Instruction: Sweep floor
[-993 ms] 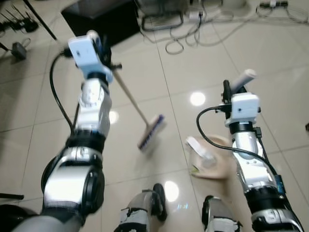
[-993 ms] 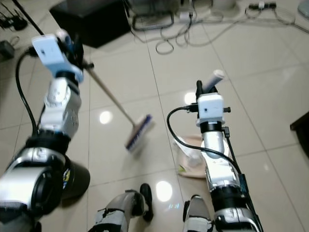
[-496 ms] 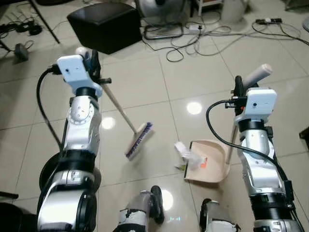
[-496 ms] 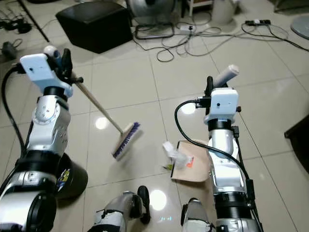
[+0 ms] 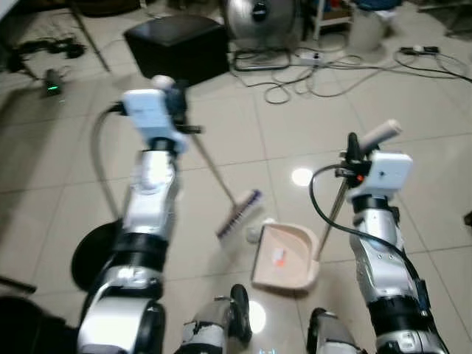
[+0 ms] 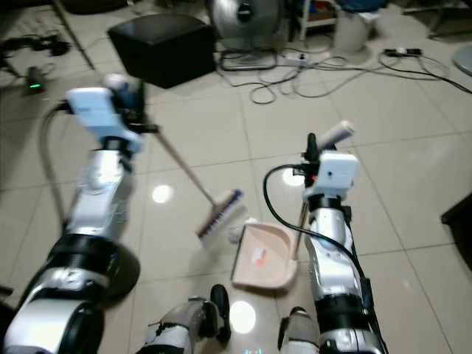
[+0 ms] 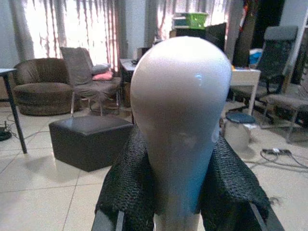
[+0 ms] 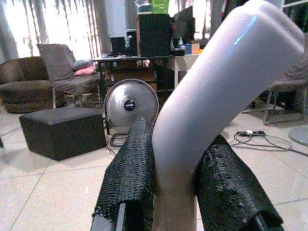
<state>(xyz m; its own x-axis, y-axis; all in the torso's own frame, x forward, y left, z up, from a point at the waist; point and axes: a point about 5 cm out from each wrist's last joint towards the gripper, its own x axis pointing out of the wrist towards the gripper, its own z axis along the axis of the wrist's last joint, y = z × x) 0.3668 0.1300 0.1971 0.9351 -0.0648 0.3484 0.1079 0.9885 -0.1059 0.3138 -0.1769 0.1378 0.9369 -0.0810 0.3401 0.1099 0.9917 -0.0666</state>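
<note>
Tiled floor (image 5: 287,110), glossy, with cables (image 5: 310,74) and a black footstool (image 5: 177,44) at the far side. Broom (image 5: 214,173): long axis slants from the left gripper (image 7: 175,192) down toward the robot's right, bristle head (image 5: 240,214) low, just beside the dustpan (image 5: 284,254). Dustpan flat on the floor, mouth toward the broom, upright handle (image 5: 332,206) rising to the right gripper (image 8: 178,187). Left fingers (image 7: 127,192) closed on the broom's rounded end; right fingers (image 8: 130,168) closed on the dustpan grip.

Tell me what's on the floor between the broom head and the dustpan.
A small pale piece of trash lies between the broom head and the dustpan, seen in the left eye view.
</note>
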